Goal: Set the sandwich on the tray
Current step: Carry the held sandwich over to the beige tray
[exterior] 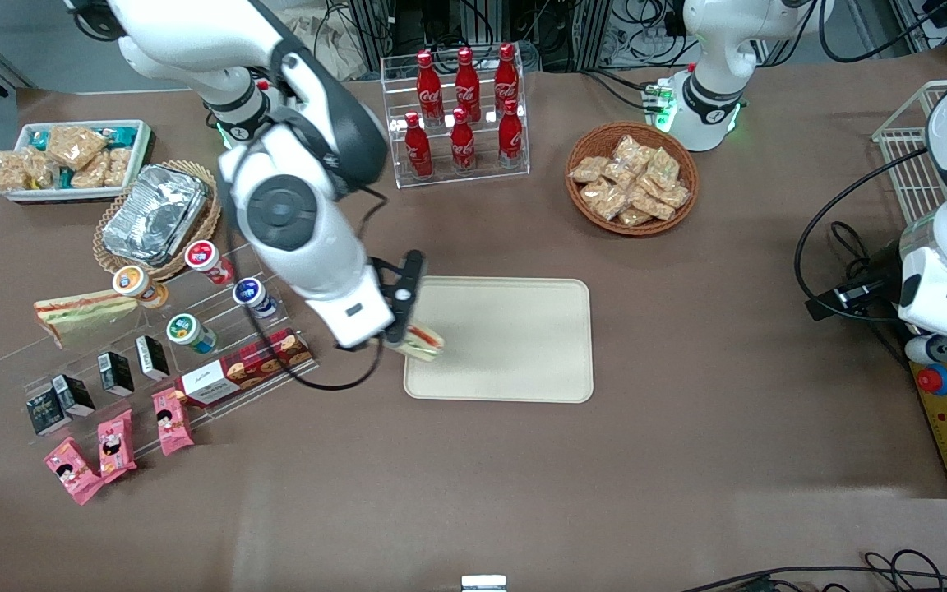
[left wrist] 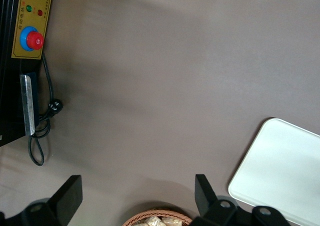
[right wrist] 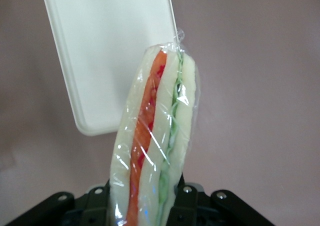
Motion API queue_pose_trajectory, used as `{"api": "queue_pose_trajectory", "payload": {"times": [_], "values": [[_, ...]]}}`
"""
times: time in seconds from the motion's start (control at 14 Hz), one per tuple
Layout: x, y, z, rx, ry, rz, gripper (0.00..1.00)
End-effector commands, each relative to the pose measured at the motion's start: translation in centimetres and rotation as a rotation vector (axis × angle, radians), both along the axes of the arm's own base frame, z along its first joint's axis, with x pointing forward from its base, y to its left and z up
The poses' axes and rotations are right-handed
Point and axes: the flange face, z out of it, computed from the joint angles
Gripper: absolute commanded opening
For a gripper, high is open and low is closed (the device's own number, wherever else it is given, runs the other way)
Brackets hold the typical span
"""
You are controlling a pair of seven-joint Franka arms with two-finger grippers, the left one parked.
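The sandwich is a wrapped wedge of white bread with an orange-red and a green stripe of filling along its cut edge. My right gripper is shut on it and holds it up off the table. In the front view the sandwich hangs over the edge of the tray that faces the working arm's end. The tray is a flat cream rectangle with rounded corners and a low rim, and nothing lies on it. Its corner shows just under the sandwich's tip.
A second wedge sandwich lies on a clear acrylic shelf with yoghurt cups and small cartons toward the working arm's end. A rack of cola bottles and a wicker basket of snack packets stand farther from the camera than the tray.
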Motion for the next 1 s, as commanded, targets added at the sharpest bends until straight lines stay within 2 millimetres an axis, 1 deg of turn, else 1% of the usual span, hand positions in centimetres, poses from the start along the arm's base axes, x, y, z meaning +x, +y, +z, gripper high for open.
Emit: {"api": "queue_pose_trajectory", "payload": {"times": [0.0, 0.14, 0.29, 0.36, 0.5, 0.79, 0.86, 0.93], "values": [[-0.6, 4.5, -3.8, 0.018, -0.037, -0.001, 0.42], [-1.1, 6.3, -6.1, 0.008, -0.048, 0.029, 0.42], [-1.9, 8.3, -8.1, -0.034, -0.1, 0.087, 0.42], [-2.6, 9.5, -9.4, -0.045, -0.106, 0.113, 0.42], [-2.9, 10.8, -12.1, -0.041, -0.129, 0.139, 0.43], [-2.4, 11.3, -17.5, -0.05, -0.14, 0.137, 0.43], [-2.3, 11.2, -18.6, -0.057, -0.133, 0.124, 0.43], [-2.3, 11.0, -19.3, -0.063, -0.127, 0.118, 0.43]]}}
